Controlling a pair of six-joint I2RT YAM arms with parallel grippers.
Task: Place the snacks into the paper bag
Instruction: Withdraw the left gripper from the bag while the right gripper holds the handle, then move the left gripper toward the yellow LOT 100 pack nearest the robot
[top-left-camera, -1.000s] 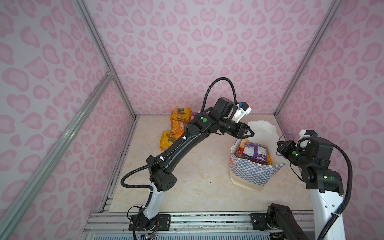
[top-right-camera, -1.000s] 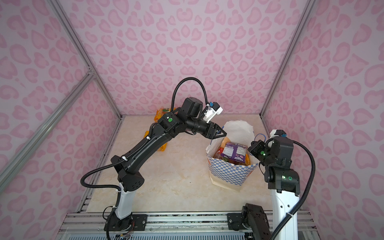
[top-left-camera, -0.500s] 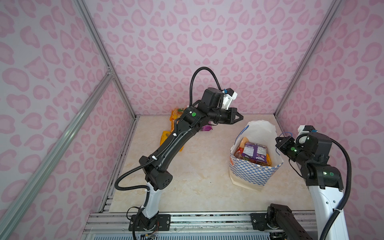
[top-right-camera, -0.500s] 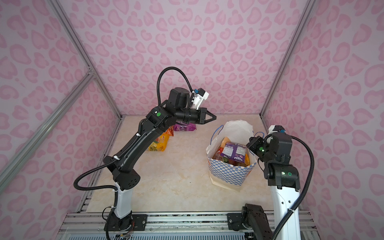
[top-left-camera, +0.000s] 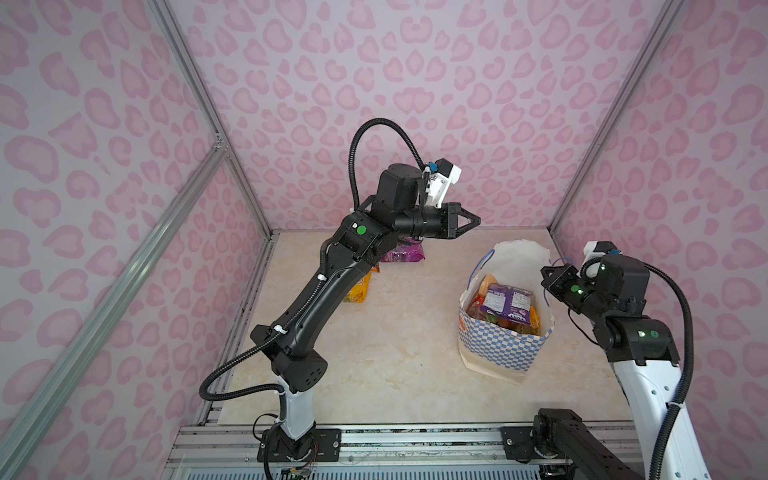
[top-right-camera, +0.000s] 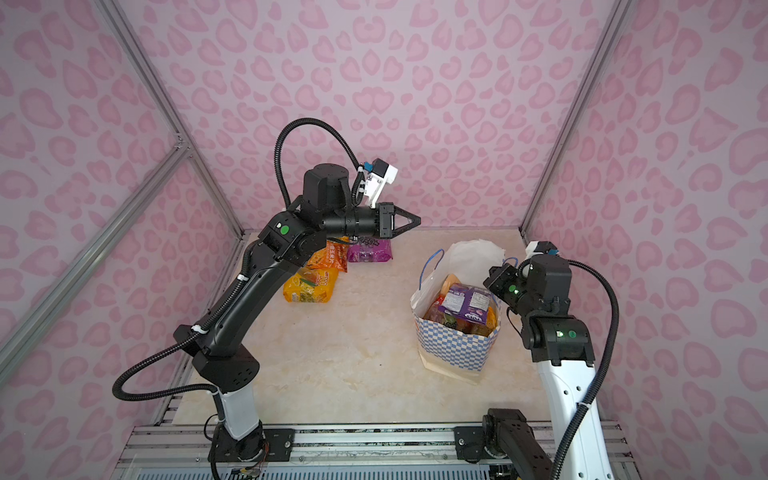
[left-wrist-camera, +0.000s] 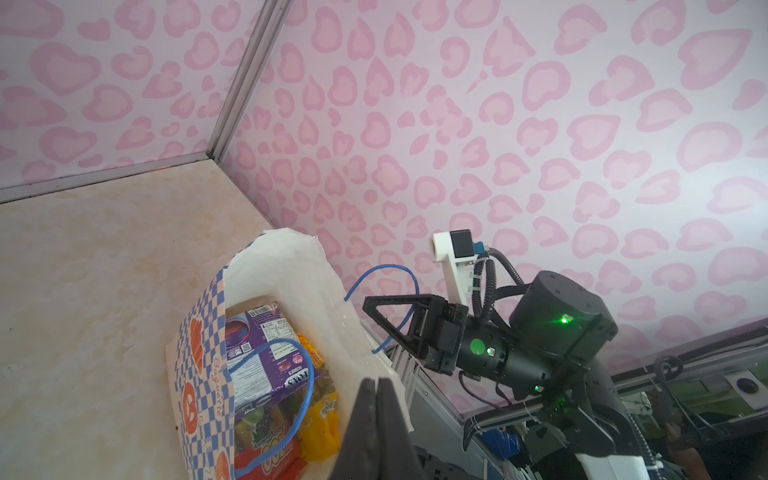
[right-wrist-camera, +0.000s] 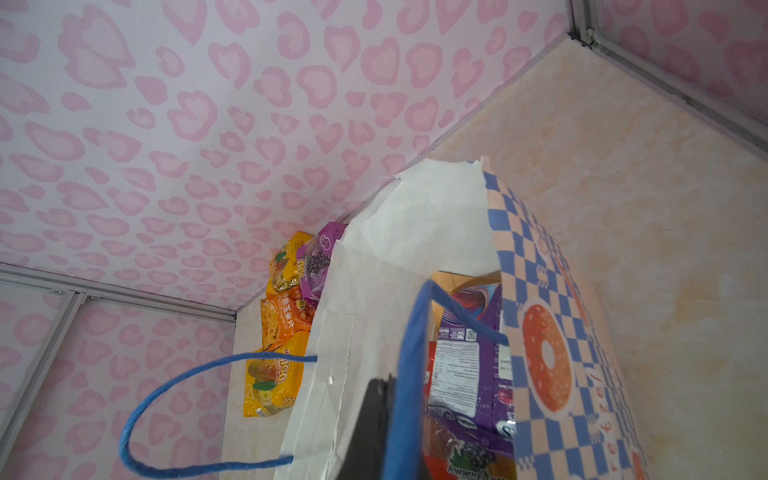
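The blue-checkered paper bag (top-left-camera: 500, 351) stands open right of centre in both top views, a purple packet (top-left-camera: 509, 301) topping its snacks. 4 more lie upper-left of it: two yellow packets (top-right-camera: 309, 286), orange packet (top-right-camera: 332, 258), magenta packet (top-right-camera: 370, 251).

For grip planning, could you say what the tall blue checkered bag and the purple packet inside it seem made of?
Tall blue checkered bag: matte paper, apparently; creased white lining, ragged rim. Purple packet: probably glossy plastic film; crinkled, printed.
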